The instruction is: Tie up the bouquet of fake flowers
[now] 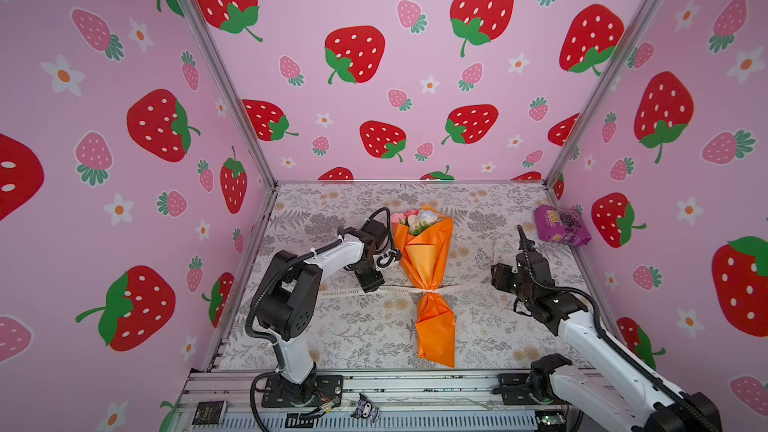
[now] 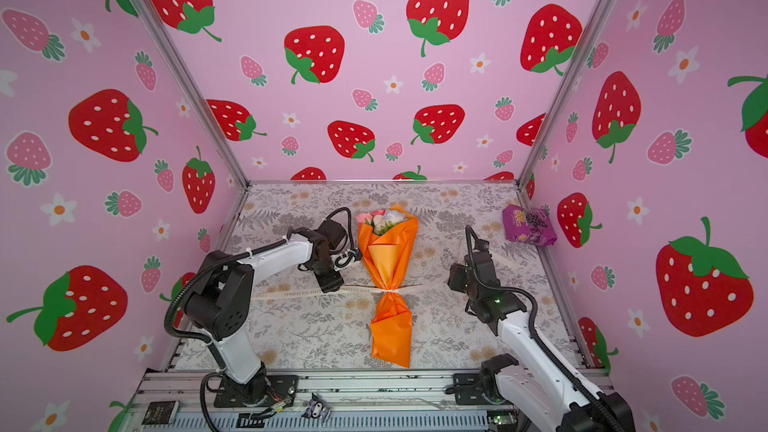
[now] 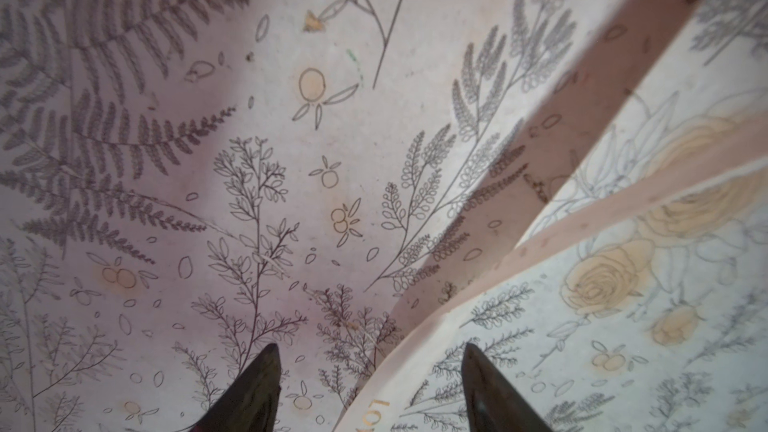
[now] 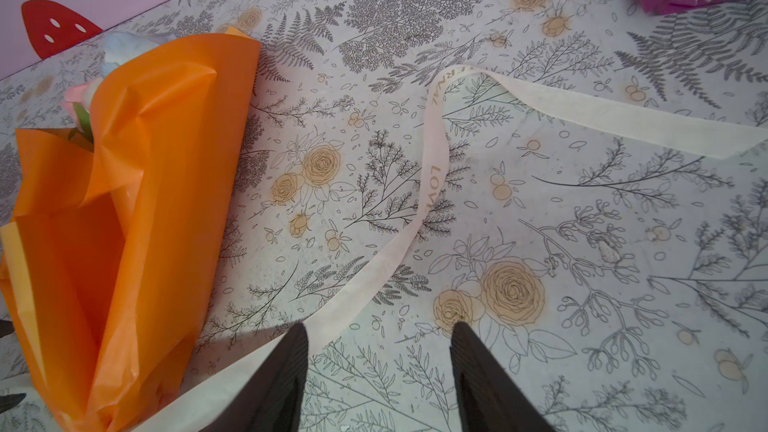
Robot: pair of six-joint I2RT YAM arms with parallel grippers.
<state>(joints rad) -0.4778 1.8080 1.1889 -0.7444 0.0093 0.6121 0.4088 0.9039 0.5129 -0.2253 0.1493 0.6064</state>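
Bouquet (image 1: 424, 259) lies mid-bench (image 1: 353, 334), blooms far. Ribbon (image 1: 345, 292) is cinched round its waist, tails trailing left and right. Left hand (image 3: 370, 347) stands wide astride the left tail. Right hand (image 4: 379, 326) is wide and empty beside the right tail. Both appear poised for knotting.

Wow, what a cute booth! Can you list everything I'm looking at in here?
bouquet of fake flowers: one, orange wrap with pink and white blooms, lying mid-table.
ribbon: one, cream, cinched round the bouquet's waist, ends trailing both sides.
snack packet: one, purple, far right corner.
table: one, grey floral print, under everything.
walls: three, pink with strawberries, around the table.
left gripper: one, black, open, over the ribbon's left part.
right gripper: one, black, open, beside the ribbon's right part.
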